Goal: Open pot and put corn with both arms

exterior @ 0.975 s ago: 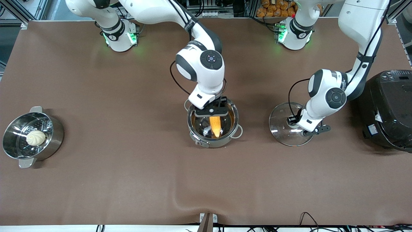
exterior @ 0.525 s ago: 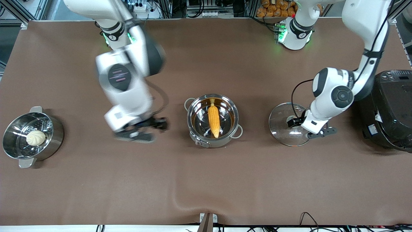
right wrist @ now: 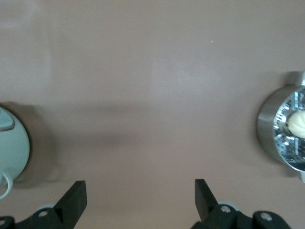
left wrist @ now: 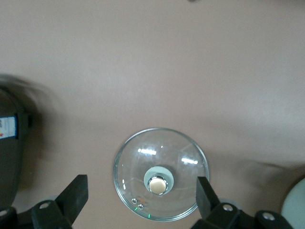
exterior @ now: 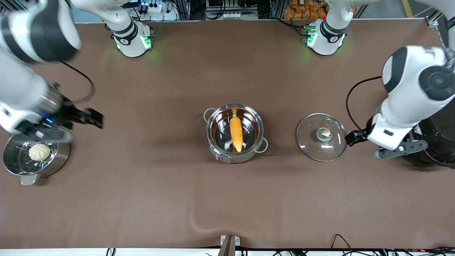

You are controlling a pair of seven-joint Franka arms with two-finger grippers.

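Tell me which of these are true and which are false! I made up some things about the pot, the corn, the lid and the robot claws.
1. The corn lies inside the pot. True.
2. The glass lid is on top of the pot. False: it lies flat on the table, beside the pot toward the left arm's end.
3. The left claw is squeezing the lid's knob. False: its fingers are spread wide and hold nothing.
4. The right claw is open and empty. True.
5. A white bun sits in the steamer pot. True.
6. The bun is in the same pot as the corn. False: the two are in different pots, at separate spots on the table.
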